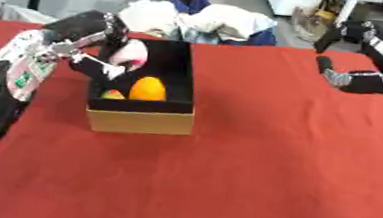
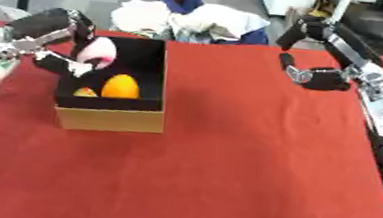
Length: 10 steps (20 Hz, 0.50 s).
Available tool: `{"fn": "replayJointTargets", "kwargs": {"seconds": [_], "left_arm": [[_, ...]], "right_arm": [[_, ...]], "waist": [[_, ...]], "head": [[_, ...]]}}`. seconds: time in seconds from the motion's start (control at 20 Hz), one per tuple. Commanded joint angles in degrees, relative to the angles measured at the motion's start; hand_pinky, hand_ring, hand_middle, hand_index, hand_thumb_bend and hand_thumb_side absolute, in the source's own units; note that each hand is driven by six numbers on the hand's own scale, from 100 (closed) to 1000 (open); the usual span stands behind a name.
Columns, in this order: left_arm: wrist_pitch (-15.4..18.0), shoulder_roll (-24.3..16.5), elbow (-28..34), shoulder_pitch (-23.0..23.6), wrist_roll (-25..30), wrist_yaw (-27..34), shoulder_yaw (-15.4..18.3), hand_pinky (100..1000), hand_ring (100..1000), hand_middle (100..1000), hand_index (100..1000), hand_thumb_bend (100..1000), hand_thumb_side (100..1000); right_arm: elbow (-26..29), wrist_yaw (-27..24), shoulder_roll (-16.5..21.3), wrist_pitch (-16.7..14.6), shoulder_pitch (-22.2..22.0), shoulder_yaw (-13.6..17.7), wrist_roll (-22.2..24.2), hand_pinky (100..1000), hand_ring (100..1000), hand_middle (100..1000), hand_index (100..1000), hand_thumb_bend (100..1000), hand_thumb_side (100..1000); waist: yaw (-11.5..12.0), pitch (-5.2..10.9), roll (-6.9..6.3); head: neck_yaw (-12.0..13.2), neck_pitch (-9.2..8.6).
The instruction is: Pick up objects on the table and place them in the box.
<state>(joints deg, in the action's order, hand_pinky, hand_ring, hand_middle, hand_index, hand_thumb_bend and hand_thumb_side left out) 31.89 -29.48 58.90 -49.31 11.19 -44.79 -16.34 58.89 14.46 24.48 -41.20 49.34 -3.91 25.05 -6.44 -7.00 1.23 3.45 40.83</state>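
Pink rounded object (image 1: 131, 54): pinched in left hand (image 1: 104, 55) over black-lined cardboard box (image 1: 141, 121), poised for release beside orange fruit (image 1: 147, 88). Right hand (image 2: 314, 76): idle, fingers relaxed.

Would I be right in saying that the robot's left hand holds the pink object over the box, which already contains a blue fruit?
Not quite: the fruit already in the box is orange, not blue, as the left eye view shows. The rest stands: the left hand holds the pink object over the box.
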Motion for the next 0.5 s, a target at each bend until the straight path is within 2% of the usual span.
{"fn": "replayJointTargets", "kwargs": {"seconds": [0.05, 0.1, 0.15, 0.2, 0.3, 0.45, 0.5], "left_arm": [[0.72, -0.70, -0.28, -0.71, 2.64, -0.98, 0.21, 544, 544, 539, 663, 133, 259], [0.74, -0.80, -0.42, -0.62, 3.44, -1.20, 0.33, 583, 587, 597, 710, 127, 272], [0.70, -0.93, -0.46, -0.53, 4.17, -1.37, 0.46, 588, 594, 606, 717, 128, 274], [0.54, -1.13, -0.42, -0.41, 4.64, -1.35, 0.67, 626, 646, 671, 770, 131, 273], [-0.13, -1.49, -0.17, -0.16, 4.65, -0.68, 1.21, 658, 691, 719, 802, 135, 260], [-1.29, -2.12, 0.66, 0.21, 3.56, 1.35, 1.93, 669, 716, 745, 817, 102, 436], [-1.56, -2.42, 1.17, 0.34, 3.14, 2.18, 2.15, 674, 722, 752, 822, 145, 654]], "right_arm": [[0.36, -0.67, 1.14, -10.77, 0.74, 0.52, 11.01, 693, 600, 576, 687, 100, 100], [0.36, -0.70, 1.18, -10.77, 0.70, 0.56, 11.02, 693, 600, 576, 687, 100, 100], [0.35, -0.71, 1.21, -10.77, 0.65, 0.61, 11.01, 693, 600, 576, 687, 100, 100], [0.32, -0.70, 1.27, -10.77, 0.59, 0.65, 11.00, 693, 600, 576, 687, 100, 100], [0.24, -0.64, 1.39, -10.77, 0.43, 0.74, 10.96, 693, 600, 576, 687, 100, 103], [0.18, -0.52, 1.44, -10.77, 0.22, 0.83, 10.93, 694, 601, 577, 687, 100, 106], [0.16, -0.46, 1.46, -10.77, 0.15, 0.84, 10.94, 694, 601, 577, 687, 100, 107]], "waist": [[0.05, 1.12, 0.06], [0.10, 1.14, 0.07], [0.14, 1.15, 0.09], [0.20, 1.18, 0.11], [0.34, 1.26, 0.15], [0.57, 1.37, 0.19], [0.64, 1.43, 0.20]], "head": [[0.04, 0.20], [0.03, 0.19], [0.02, 0.19], [-0.07, 0.21], [-0.17, 0.26], [-0.32, 0.26], [-0.38, 0.27]]}}
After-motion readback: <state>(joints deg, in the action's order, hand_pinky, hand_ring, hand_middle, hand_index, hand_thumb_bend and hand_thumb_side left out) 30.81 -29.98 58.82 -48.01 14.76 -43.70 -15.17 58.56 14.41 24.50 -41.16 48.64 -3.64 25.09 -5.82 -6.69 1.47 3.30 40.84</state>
